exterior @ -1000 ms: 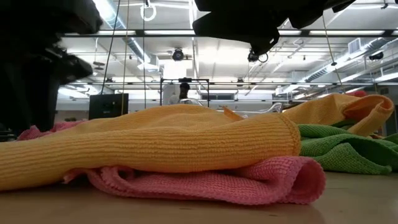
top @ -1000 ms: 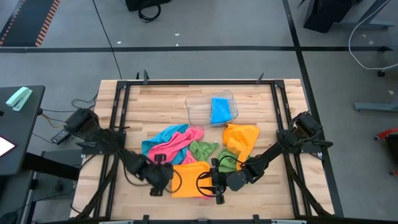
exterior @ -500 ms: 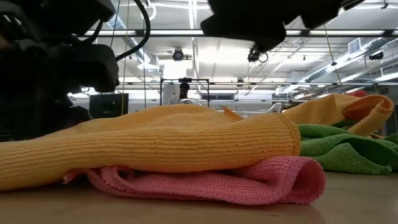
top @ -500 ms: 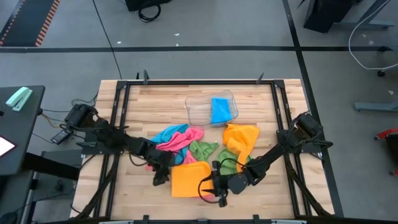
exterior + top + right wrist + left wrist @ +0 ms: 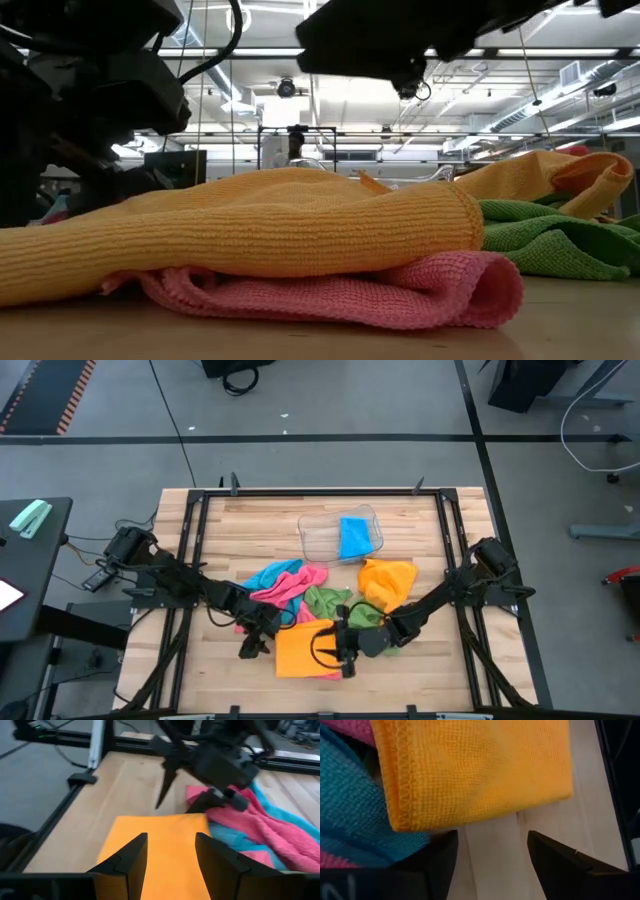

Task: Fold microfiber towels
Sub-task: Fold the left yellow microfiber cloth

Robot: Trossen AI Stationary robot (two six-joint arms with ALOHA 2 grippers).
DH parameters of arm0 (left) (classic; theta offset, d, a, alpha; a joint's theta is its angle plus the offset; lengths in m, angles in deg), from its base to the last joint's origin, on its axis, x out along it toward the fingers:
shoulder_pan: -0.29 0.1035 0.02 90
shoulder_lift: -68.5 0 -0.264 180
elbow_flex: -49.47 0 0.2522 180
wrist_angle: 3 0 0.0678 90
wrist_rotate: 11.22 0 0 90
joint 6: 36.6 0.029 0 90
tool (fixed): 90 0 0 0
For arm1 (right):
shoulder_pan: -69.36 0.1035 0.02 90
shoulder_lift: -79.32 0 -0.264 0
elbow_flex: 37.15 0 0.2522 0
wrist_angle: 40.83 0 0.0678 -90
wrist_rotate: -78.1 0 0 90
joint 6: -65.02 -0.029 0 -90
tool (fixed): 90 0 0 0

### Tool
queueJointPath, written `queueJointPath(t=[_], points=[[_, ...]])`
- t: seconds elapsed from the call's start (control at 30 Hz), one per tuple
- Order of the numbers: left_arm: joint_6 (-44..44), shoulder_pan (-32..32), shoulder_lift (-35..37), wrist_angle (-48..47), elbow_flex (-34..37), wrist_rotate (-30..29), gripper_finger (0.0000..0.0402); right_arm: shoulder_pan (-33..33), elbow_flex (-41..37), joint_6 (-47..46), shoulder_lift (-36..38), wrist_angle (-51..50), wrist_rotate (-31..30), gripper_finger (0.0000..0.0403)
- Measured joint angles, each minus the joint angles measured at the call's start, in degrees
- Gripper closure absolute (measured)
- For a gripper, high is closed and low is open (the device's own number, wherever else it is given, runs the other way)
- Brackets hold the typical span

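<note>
The folded orange towel (image 5: pixel 303 648) is seen lying flat on the wooden table (image 5: pixel 220 530), between the two grippers. The left gripper (image 5: pixel 252 646) is held just beside its edge, fingers spread apart and empty. The right gripper (image 5: pixel 344 656) is poised over the opposite edge, fingers apart, nothing clamped between them. Pink (image 5: pixel 285 588), blue (image 5: pixel 262 578) and green (image 5: pixel 328 600) towels are heaped just beyond.

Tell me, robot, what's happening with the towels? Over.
Left gripper open, off the folded orange towel. Right gripper open above it. Pink, green towels heaped behind, unfolded.
</note>
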Motion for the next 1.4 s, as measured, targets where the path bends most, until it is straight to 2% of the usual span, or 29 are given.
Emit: queueJointPath(t=[0.23,0.5,0.7,0.9,1.1,1.2,1.4], points=[[1.3,0.6,-0.2,3.9,0.1,-0.3,0.0170,-3.6,2.2,0.1,0.2,1.0,2.4,0.0228],[1.1,0.1,-0.2,7.7,0.1,-0.2,0.0171,-5.0,8.8,3.8,0.2,-10.3,4.6,0.0228],[-1.8,-0.2,-0.2,13.2,0.0,-0.2,0.0190,-4.9,9.3,2.7,0.2,-12.2,7.1,0.0228],[-5.2,-0.2,-0.2,10.7,0.1,-6.3,0.0247,-4.5,9.3,2.4,0.2,-12.5,7.2,0.0228],[-8.1,-0.2,-0.2,8.7,0.0,-7.8,0.0337,-4.5,9.3,2.1,0.2,-12.5,7.3,0.0228],[-10.4,-0.2,-0.2,8.7,0.0,-7.8,0.0386,-4.5,9.3,2.0,0.2,-12.0,9.2,0.0228],[-14.2,-1.0,0.6,8.4,0.0,-7.8,0.0384,-3.8,9.4,1.5,-1.1,-10.6,10.6,0.0228]])
